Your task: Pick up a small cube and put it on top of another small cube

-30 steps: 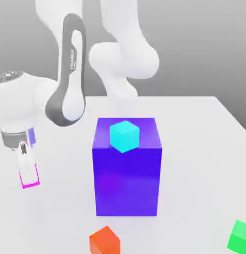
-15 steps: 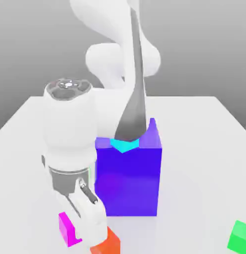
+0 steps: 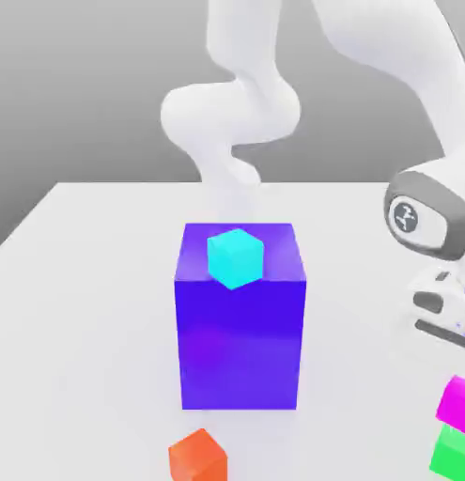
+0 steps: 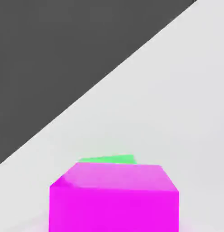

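While the pink cube (image 3: 457,401) sits just above the green cube (image 3: 454,451) at lower right, placing is under way; I cannot tell the tool's state; next, lower squarely.

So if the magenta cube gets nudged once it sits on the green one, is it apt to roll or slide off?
Rolling seems unlikely: the magenta cube has flat faces and square edges. Sliding looks more plausible, since its faces appear smooth and glossy. The green cube below looks the same size, so the footing leaves little margin if it lands off-centre.
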Controlling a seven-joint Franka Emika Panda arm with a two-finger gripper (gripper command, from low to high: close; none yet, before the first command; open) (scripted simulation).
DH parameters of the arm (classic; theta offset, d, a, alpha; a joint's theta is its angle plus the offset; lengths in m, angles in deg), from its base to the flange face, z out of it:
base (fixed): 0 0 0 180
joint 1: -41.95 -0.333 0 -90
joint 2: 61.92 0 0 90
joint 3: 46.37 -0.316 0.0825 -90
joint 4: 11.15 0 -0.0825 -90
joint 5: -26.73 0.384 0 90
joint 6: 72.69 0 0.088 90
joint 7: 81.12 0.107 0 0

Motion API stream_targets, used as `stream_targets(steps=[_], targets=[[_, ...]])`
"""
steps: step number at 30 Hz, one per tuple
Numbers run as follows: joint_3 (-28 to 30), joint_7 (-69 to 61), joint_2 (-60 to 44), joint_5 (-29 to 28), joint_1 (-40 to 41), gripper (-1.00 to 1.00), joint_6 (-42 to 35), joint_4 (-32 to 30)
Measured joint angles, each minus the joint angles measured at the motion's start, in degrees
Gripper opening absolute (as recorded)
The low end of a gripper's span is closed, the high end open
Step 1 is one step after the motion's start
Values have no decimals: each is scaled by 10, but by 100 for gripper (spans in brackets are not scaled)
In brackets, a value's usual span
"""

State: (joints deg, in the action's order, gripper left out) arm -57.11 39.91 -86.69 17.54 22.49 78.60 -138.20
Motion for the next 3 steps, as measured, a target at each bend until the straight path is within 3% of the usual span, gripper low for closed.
stream_targets(steps=[3], targets=[[0, 0, 0, 0, 0, 100, 0, 0]])
